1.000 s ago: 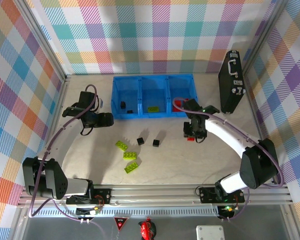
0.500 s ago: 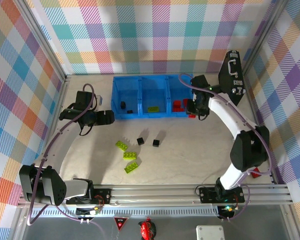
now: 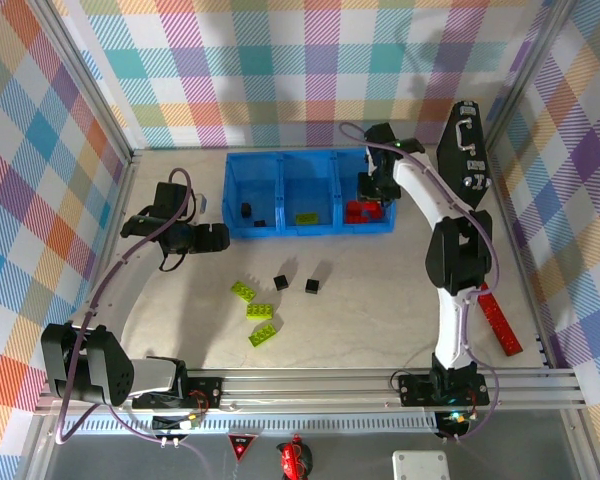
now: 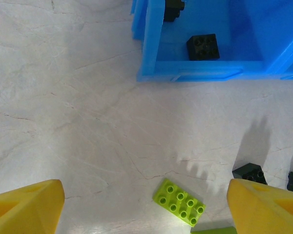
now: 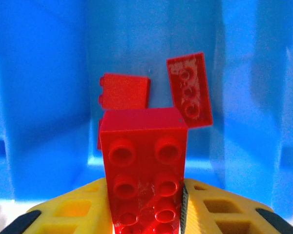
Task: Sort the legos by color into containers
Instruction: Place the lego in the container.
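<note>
Red brick [image 5: 144, 161], glossy and studded in two rows, sits clamped between the yellow fingers [image 5: 219, 204] of the right gripper [image 3: 372, 188], which hangs over the right compartment of the translucent blue tray [image 3: 280, 232]; other red bricks [image 5: 124, 91] lie on that compartment's floor; the left gripper [image 3: 218, 237] hovers with jaws wide apart and nothing in them, just left of the tray's near corner; three lime-green bricks [image 3: 260, 311] and two small black cubes [image 3: 281, 283] rest on the pale, veined tabletop [image 4: 63, 97] near the tray; more black cubes lie in the left compartment.

Robot lab cell: plaid walls [image 3: 310, 70], aluminium frame [image 3: 310, 385].
</note>
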Available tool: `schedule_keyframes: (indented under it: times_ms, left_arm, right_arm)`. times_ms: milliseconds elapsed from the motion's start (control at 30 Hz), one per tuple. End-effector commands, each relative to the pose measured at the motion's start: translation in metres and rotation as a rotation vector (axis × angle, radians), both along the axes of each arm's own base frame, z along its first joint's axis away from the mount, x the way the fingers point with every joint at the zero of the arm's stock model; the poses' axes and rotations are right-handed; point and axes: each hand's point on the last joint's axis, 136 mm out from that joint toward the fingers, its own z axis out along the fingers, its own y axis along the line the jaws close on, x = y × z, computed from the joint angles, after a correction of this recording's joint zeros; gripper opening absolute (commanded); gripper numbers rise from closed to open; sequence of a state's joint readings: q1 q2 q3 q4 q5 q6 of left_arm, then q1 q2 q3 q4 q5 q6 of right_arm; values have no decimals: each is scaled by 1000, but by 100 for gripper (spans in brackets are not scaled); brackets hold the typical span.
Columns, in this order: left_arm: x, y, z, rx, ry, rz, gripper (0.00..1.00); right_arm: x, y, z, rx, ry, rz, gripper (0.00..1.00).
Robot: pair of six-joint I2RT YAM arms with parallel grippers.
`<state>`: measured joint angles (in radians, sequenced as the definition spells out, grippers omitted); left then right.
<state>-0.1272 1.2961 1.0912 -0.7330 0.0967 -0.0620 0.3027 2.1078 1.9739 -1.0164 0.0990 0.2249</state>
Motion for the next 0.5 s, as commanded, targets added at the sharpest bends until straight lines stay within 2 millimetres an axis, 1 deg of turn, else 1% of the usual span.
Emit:
schedule_keyframes:
  times_ms: [0,133,233,333,467]
  left_arm:
    - [1,2,8,-9,-10,3,86]
    - [1,2,9,-17,-17,14,85]
    - [1,1,9,-17,-20,11,84]
    - [1,1,10,-19,-28,14,84]
    - [0,6,7,-3,-21,44,84]
  right_arm:
    - [15,-11,-4,-36,0,3,36]
    - [41,-9,-11,-40,-46,4,36]
    - [58,-4,-16,-34,-80,23,36]
    - [73,0,-22,-32,-116,42,36]
    - [86,5,-32,-23,-138,58,36]
